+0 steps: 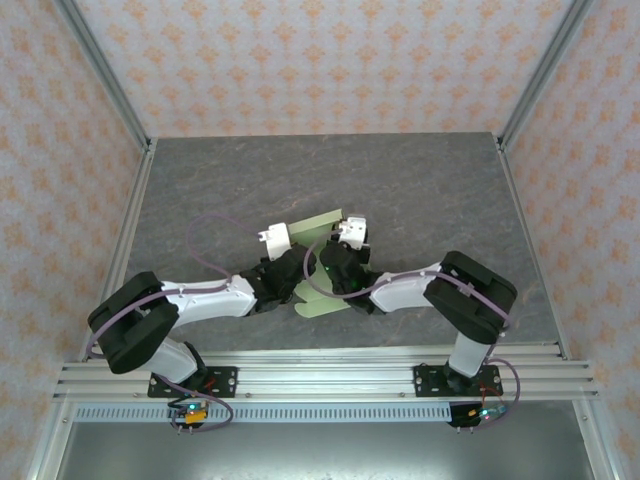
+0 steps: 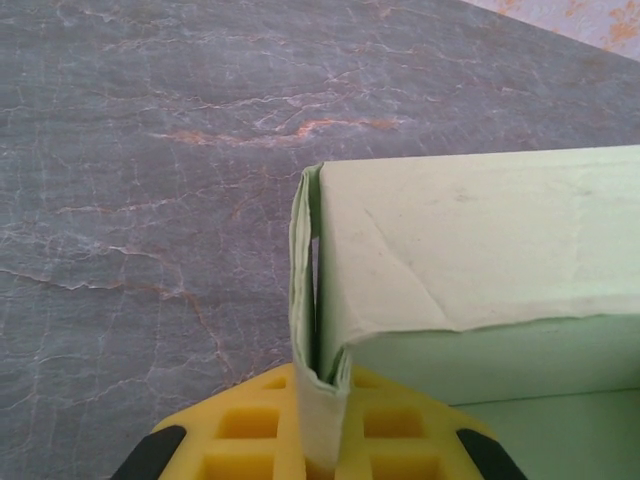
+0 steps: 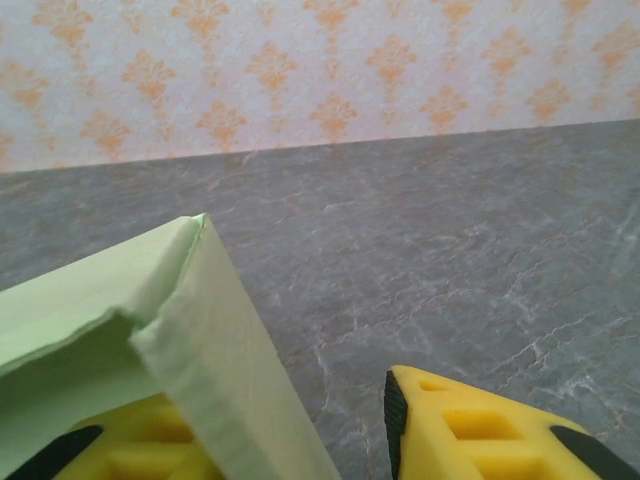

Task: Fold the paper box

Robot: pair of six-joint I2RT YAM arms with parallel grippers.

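Note:
The paper box (image 1: 322, 222) is pale green card, partly folded, held up between my two grippers over the middle of the table. In the left wrist view its folded side wall (image 2: 305, 300) runs down into my left gripper (image 2: 320, 390), whose yellow fingers (image 2: 240, 425) are shut on that doubled card. The box's panel (image 2: 470, 250) spreads to the right. My right gripper (image 3: 290, 425) is open. One card panel (image 3: 215, 350) leans against its left finger (image 3: 140, 450), and bare table shows between the card and the right finger (image 3: 470, 430). From above, the left gripper (image 1: 285, 268) and right gripper (image 1: 338, 262) meet at the box.
A dark grey marbled table (image 1: 420, 190) lies under everything, walled by patterned panels (image 1: 320, 60) at the back and sides. Metal rails (image 1: 320, 375) run along the near edge by the arm bases. A loose flap of the card (image 1: 320, 302) hangs toward the near side.

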